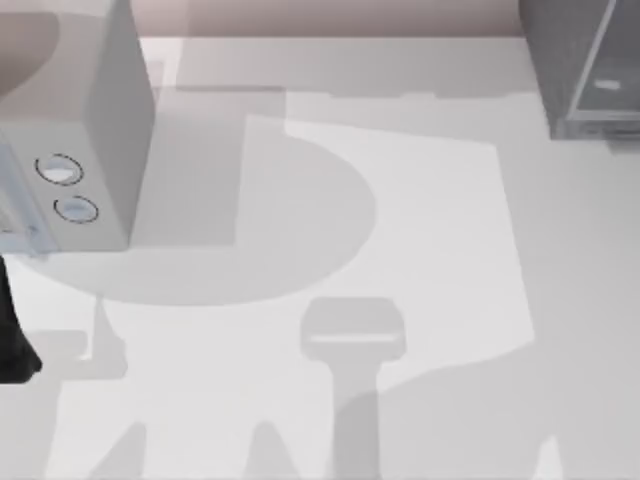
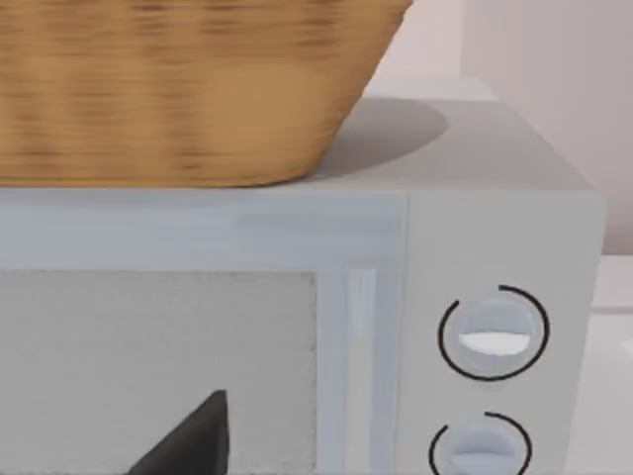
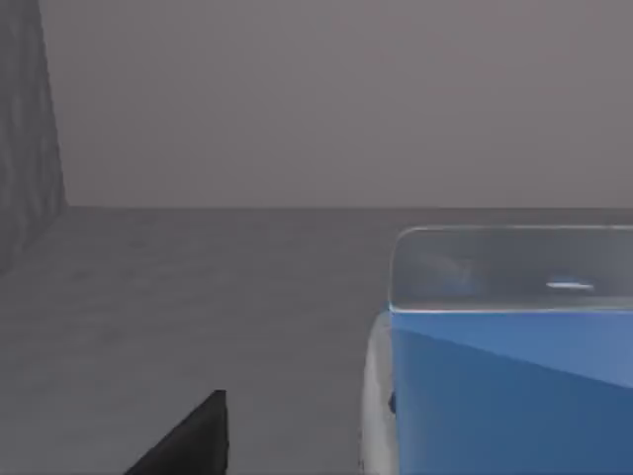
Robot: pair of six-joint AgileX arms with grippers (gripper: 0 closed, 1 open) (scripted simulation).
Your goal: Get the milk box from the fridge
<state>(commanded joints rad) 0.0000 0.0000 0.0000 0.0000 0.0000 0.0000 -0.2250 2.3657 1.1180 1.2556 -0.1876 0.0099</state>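
Close before the right wrist camera stands the milk box, blue-faced with a pale top, on the dark grey floor inside the fridge, which sits at the table's far right corner. At the far left, a pale microwave carries a wicker basket. Whether either gripper's jaws are released or clenched I cannot tell.

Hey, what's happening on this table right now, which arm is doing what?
The right arm is reaching into the fridge at the table's far right corner; its wrist camera looks along the dark interior, with the milk box close in front. Whether the box is gripped cannot be told. The left arm sits at the table's left edge, facing a pale grey box with two round dials with a wicker basket on top.
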